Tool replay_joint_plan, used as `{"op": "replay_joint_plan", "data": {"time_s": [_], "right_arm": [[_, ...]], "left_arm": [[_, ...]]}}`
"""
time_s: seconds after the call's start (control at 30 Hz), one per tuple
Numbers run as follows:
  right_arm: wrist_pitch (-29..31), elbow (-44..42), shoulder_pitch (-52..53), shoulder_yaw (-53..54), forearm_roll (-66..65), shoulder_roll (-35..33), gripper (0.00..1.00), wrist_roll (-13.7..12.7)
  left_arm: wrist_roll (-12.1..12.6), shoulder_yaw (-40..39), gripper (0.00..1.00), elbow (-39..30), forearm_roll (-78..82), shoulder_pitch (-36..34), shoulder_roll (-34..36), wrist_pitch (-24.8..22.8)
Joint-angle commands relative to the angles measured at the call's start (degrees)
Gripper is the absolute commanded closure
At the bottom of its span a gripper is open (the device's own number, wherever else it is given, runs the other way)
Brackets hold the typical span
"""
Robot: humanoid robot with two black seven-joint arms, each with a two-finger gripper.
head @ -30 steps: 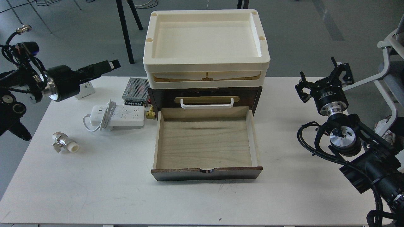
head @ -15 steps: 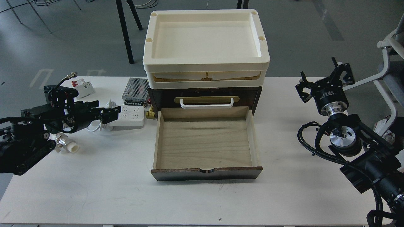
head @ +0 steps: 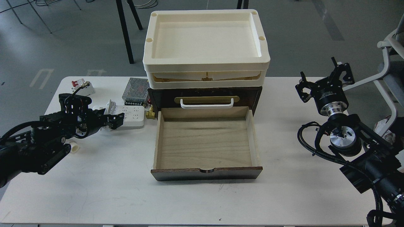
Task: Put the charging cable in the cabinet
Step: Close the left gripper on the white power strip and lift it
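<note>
The charging cable (head: 134,115), a flat white power strip with its cord looped round it, lies on the white table (head: 110,189) just left of the cabinet (head: 252,94). My left gripper (head: 110,117) is low over the strip's left half and hides it; its fingers look spread, one on each side of the strip. The cabinet's pale wood drawer (head: 205,142) is pulled out and holds nothing. The white handle (head: 206,102) sits above it. My right gripper (head: 325,78) is open and empty, off to the cabinet's right.
Two stacked cream trays (head: 205,67) rest on the cabinet. A perforated silver box (head: 135,88) and a white circuit breaker (head: 83,86) stand behind the strip. A small brass part (head: 151,113) sits between strip and cabinet. A white-capped fitting (head: 74,148) peeks from under my left arm.
My left arm has swung down from high at the left onto the table and moved right, so its gripper now covers the power strip's left half. The right arm has not moved.
</note>
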Motion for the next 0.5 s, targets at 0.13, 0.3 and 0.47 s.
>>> {"op": "replay_joint_plan", "data": {"time_s": [0.13,0.3,0.47], "right_arm": [[0.0,-0.3,0.1,0.0,0.0,0.0,0.00,0.1],[0.0,-0.4,0.2,0.0,0.0,0.0,0.00,0.1],[0.0,-0.4,0.2,0.0,0.0,0.0,0.00,0.1]], "left_arm": [[0.0,2.9,0.75,2.1,-1.0,-1.3,-0.2,1.0],[-0.3,2.9,0.92,2.1,-1.0,-1.4,-0.1,0.8],[-0.5,2.8,0.99,1.5,-0.9,-2.7,0.0,0.9]]}}
